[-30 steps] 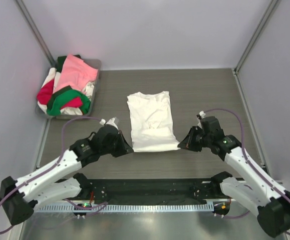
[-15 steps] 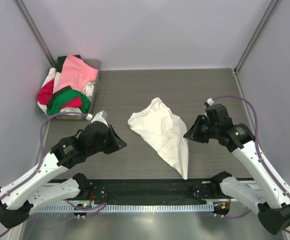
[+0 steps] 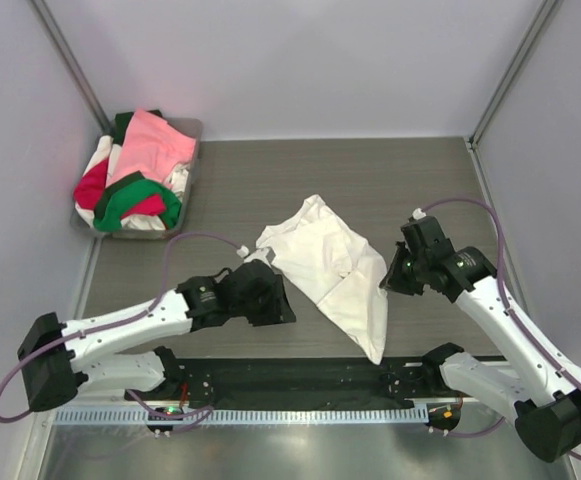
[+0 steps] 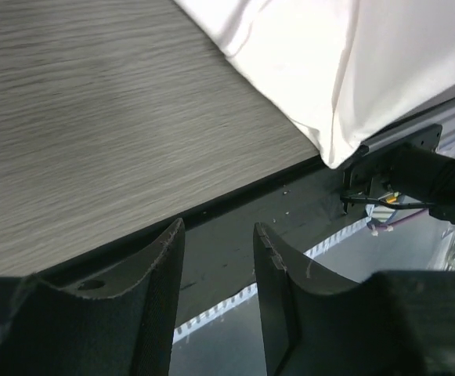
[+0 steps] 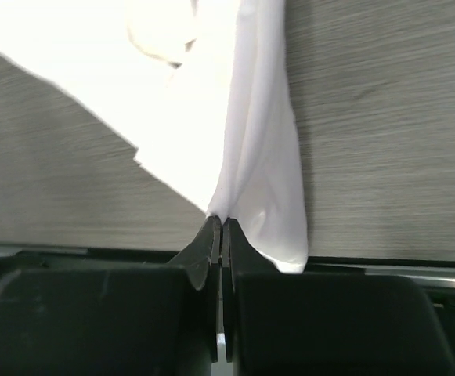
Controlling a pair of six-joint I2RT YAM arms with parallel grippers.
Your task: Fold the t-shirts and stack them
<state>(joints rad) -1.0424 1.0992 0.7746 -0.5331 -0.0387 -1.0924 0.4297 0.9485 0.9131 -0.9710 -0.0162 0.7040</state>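
— Cloth in the right gripper (image 5: 221, 227)?
— It was clamped on an edge of the plain white cotton t-shirt (image 3: 328, 268), mid grey wood-grain table (image 3: 270, 180).
— Left gripper (image 4: 218, 235)?
— Just beside the shirt, parted and empty; only its wrist view showed that gap.
— Shirt's look?
— Crumpled, a wedge tapering toward the table's near edge.

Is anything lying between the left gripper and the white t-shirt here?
Nothing visible. Only bare table lies between the open left gripper and the white t-shirt. The right gripper is shut on the shirt's cloth.
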